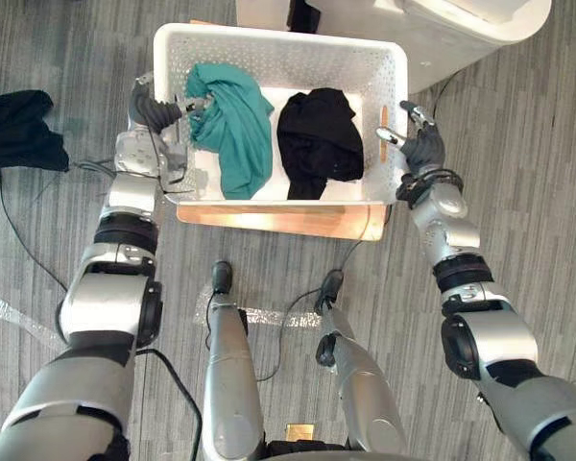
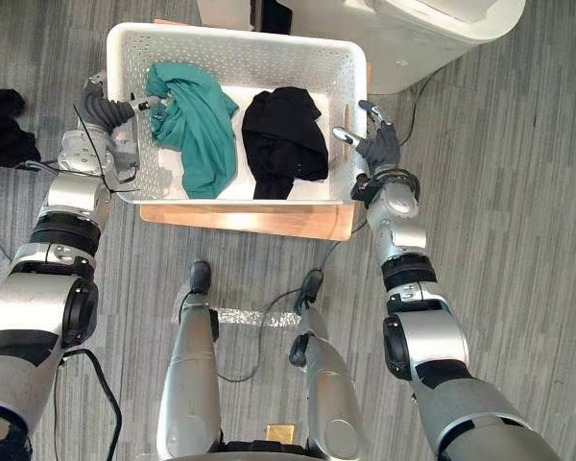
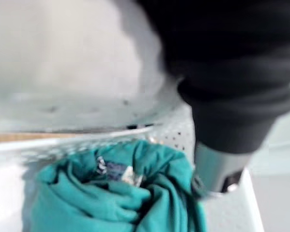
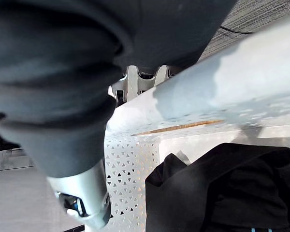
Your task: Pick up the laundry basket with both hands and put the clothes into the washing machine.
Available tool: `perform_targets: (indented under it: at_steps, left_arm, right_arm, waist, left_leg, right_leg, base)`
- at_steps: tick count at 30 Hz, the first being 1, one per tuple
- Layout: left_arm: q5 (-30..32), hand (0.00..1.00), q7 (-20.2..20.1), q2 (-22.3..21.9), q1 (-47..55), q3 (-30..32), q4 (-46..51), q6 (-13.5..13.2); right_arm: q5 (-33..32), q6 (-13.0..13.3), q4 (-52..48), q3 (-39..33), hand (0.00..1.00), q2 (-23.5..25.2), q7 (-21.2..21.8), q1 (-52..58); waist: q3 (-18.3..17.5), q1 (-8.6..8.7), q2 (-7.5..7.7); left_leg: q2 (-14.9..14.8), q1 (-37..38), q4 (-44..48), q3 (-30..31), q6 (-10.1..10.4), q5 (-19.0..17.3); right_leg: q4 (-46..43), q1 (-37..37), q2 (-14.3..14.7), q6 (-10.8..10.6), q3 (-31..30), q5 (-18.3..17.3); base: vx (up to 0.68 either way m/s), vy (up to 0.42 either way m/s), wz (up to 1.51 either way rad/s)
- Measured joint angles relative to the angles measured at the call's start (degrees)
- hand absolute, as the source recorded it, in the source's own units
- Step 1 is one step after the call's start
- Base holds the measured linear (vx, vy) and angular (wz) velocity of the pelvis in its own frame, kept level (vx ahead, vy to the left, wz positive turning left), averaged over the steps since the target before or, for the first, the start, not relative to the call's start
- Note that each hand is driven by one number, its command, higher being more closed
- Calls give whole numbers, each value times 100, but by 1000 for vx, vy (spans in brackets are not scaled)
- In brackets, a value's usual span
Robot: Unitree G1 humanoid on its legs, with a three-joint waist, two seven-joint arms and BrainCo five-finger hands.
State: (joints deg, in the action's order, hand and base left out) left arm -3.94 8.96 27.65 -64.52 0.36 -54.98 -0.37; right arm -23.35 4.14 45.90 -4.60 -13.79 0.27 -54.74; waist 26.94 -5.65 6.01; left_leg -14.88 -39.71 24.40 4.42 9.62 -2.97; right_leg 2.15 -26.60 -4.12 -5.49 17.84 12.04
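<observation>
Basket check, left eye cam: I'm seeing the white laundry basket (image 1: pixel 278 36) sitting on a wooden board (image 1: pixel 269 221) on the floor, directly in front of the bot. The washing machine (image 1: pixel 461 29) is standing just behind its far right corner. Inside, a teal garment (image 1: pixel 235 130) is lying on the left half and a black garment (image 1: pixel 317 139) on the right half, close together. The left hand (image 1: pixel 156 108) is sitting at the basket's left rim, fingers reaching over it toward the teal garment. The right hand (image 1: pixel 422 144) is sitting at the right rim w/ fingers fairly straight and spread, thumb pointing in over the rim. A dark cloth (image 1: pixel 19 130) is lying on the floor well off to the left.

Right eye cam: I'm getting the same layout, w/ both hands flanking the basket at opposite rims.

Left wrist cam: a silver-tipped finger (image 3: pixel 217 166) is hanging just beside the bunched teal garment, perforated basket wall behind it. I can't tell whether that hand is gripping the rim or the cloth, or neither.

Right wrist cam: one silver-tipped finger (image 4: pixel 84 193) is pointing down along the perforated wall, black garment lying near it but apart. That hand is looking relaxed and isn't clasping anything I can make out.
</observation>
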Motion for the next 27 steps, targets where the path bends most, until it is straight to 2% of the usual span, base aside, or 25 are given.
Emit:
perform_targets:
  at_steps: [5, 9, 16, 27]
  left_arm:
    - [2, 100, 132, 0, -167, 49, 1, 24]
    - [-1, 100, 124, -46, -264, 65, 16, 64]
    - [-1, 100, 128, -179, -287, 206, 13, 234]
    - [-4, 100, 128, -468, 58, 262, -14, 263]
  right_arm:
    - [-249, -36, 376, -3, 100, -173, -10, -34]
    - [-371, -270, 575, 124, 100, -32, 221, 58]
    - [-359, -439, 763, 238, 100, -8, 241, 69]
    - [-193, -563, 1126, 239, 100, 46, 232, 289]
  waist:
    - [0, -88, 0]
    - [-1, -125, -2]
    - [-13, -137, -25]
    - [-31, -159, -63]
  left_leg:
    - [-41, -48, 50, 7, 2, -1]
    - [-61, -48, 57, -10, 4, -2]
    - [-99, 34, 74, -16, 6, 0]
    - [-15, 597, -197, -134, 40, 35]
  right_leg:
    - [-4, -13, 13, -8, 99, 42]
    - [-6, -11, 27, -12, 110, 44]
    - [-3, 103, 48, -9, 154, 44]
    - [109, 555, -12, 6, 194, 28]
  base:
    - [39, 7, 0]
    - [48, 10, -1]
    - [6, 1, 0]
    - [42, 11, 3]
